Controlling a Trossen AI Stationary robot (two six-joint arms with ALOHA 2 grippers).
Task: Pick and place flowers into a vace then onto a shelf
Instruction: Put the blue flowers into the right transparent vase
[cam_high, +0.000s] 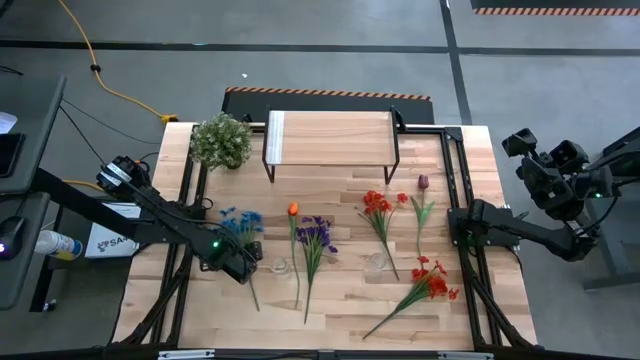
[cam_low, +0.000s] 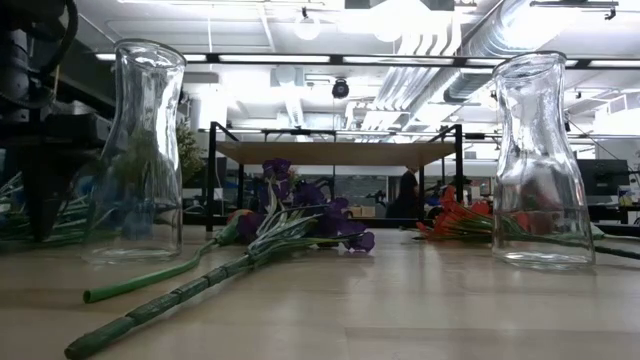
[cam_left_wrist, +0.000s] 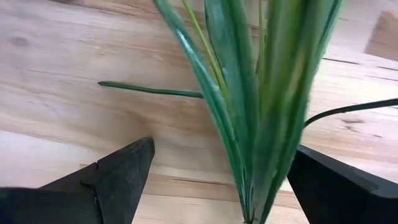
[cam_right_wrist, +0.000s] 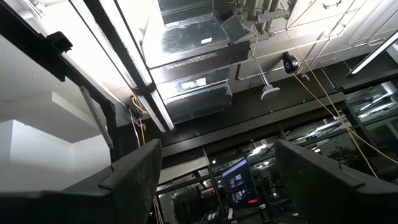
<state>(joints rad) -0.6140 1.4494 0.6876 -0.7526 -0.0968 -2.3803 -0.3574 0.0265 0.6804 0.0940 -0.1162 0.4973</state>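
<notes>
green leaves of the blue flower (cam_left_wrist: 261, 106) stand between the open left tool (cam_left_wrist: 217, 180) fingers.

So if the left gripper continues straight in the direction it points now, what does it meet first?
Most likely the blue flower: its green leaves stand right between the open jaws of the left gripper, with the wooden table behind. How near the leaves are is unclear.
</notes>
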